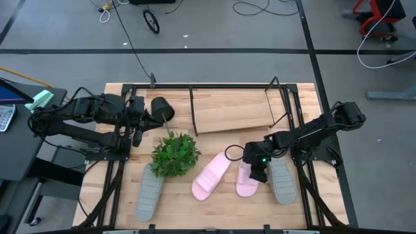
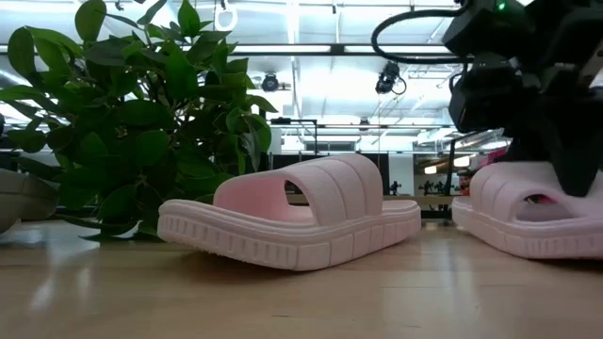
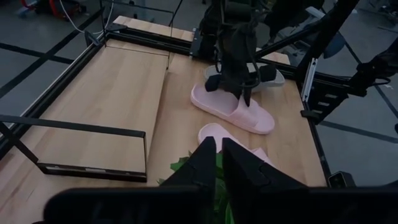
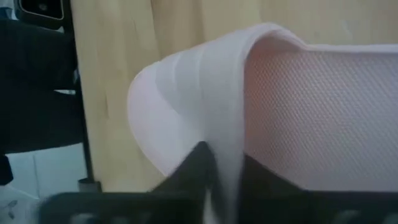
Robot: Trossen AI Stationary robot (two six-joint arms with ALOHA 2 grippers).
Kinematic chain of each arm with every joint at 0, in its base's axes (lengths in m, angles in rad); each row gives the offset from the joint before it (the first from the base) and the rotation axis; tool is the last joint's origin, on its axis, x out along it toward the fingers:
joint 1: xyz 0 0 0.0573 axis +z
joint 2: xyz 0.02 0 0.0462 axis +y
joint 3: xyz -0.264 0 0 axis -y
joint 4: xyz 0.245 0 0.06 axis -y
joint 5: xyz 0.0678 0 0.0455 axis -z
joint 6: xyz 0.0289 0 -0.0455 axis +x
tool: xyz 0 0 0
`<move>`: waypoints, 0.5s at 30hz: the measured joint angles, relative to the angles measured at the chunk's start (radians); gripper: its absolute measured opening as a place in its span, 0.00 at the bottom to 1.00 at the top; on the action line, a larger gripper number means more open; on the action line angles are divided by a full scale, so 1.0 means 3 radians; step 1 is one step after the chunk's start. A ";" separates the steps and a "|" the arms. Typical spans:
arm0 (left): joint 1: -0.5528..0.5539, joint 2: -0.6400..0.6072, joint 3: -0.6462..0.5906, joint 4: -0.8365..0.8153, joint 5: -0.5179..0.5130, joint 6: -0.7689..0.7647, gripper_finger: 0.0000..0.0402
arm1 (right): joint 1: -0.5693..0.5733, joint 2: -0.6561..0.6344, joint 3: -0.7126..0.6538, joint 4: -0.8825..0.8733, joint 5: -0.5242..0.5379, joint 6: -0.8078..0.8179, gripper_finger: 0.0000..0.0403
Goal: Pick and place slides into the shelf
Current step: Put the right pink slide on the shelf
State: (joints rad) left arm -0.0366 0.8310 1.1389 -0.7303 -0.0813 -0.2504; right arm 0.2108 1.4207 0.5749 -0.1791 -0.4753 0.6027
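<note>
Two light pink slides lie sole-down on the table, one in the middle (image 1: 211, 177) (image 2: 292, 217) and one to its right (image 1: 247, 182) (image 2: 532, 217). My right gripper (image 1: 257, 170) (image 4: 224, 171) stands on the right one, shut on its strap. Grey slides lie at the near left (image 1: 149, 194) and the near right (image 1: 283, 181). The shelf (image 1: 234, 110), with its slanted wooden board, stands at the far side. My left gripper (image 1: 138, 122) (image 3: 218, 155) waits shut at the table's left, touching nothing. My right gripper pinches the right pink slide by its wide strap (image 4: 211, 93), at the strap's edge. One finger (image 4: 267, 180) is inside, under the strap, and one (image 4: 189, 168) is outside. It comes from above, pointing down (image 2: 556, 122). The sole appears to rest on the table.
A green leafy plant (image 1: 174, 154) (image 2: 122, 122) lies between the left grey slide and the middle pink one. A black pot (image 1: 162, 107) lies by the shelf's left end. Black frame rods run along both table sides. Bare wood shows along the near edge.
</note>
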 joint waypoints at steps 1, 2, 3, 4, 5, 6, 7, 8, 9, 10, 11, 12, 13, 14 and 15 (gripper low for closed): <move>0.0000 0.0001 0.0000 0.0000 0.0000 0.0000 0.07 | 0.0002 -0.0018 0.0035 -0.0032 -0.0008 0.0012 0.05; 0.0000 0.0000 0.0000 0.0000 0.0000 0.0000 0.07 | 0.0003 -0.0043 0.0081 -0.0089 -0.0004 0.0017 0.04; 0.0000 0.0000 0.0000 0.0000 0.0001 -0.0001 0.07 | 0.0005 -0.0076 0.0149 -0.0175 0.0008 0.0022 0.04; 0.0000 0.0000 0.0000 0.0000 0.0000 -0.0001 0.07 | 0.0005 -0.0116 0.0236 -0.0291 0.0012 0.0016 0.04; -0.0001 0.0000 0.0000 0.0000 0.0000 0.0000 0.07 | 0.0001 -0.0155 0.0344 -0.0457 0.0014 -0.0036 0.04; -0.0001 0.0000 0.0000 0.0000 0.0000 0.0001 0.08 | 0.0001 -0.0196 0.0457 -0.0632 0.0018 -0.0141 0.03; 0.0000 0.0000 0.0000 0.0000 0.0001 0.0001 0.08 | 0.0001 -0.0228 0.0583 -0.0844 0.0018 -0.0256 0.02; 0.0000 0.0000 0.0000 0.0000 0.0000 0.0001 0.09 | 0.0001 -0.0253 0.0708 -0.1070 0.0017 -0.0374 0.02; 0.0000 0.0000 0.0000 0.0000 0.0000 0.0003 0.09 | 0.0001 -0.0275 0.0834 -0.1290 0.0016 -0.0493 0.02; 0.0000 0.0000 0.0000 0.0000 0.0000 0.0003 0.09 | -0.0011 -0.0283 0.0972 -0.1506 0.0015 -0.0618 0.02; 0.0000 0.0000 0.0000 0.0000 0.0000 0.0003 0.09 | -0.0028 -0.0285 0.1108 -0.1709 0.0008 -0.0750 0.02; 0.0000 0.0000 0.0000 0.0000 0.0001 0.0003 0.10 | -0.0044 -0.0285 0.1247 -0.1896 0.0002 -0.0881 0.02; 0.0000 0.0000 0.0000 0.0000 0.0000 0.0003 0.10 | -0.0065 -0.0285 0.1379 -0.2076 0.0007 -0.1009 0.02; 0.0000 0.0000 0.0000 0.0000 0.0000 0.0003 0.10 | -0.0092 -0.0285 0.1492 -0.2235 0.0014 -0.1127 0.02; 0.0000 0.0000 0.0000 0.0000 0.0001 0.0003 0.09 | -0.0127 -0.0280 0.1593 -0.2368 0.0013 -0.1207 0.02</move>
State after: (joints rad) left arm -0.0364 0.8310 1.1389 -0.7303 -0.0811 -0.2497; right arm 0.1727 1.3368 1.0528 -0.8896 -0.4713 0.2406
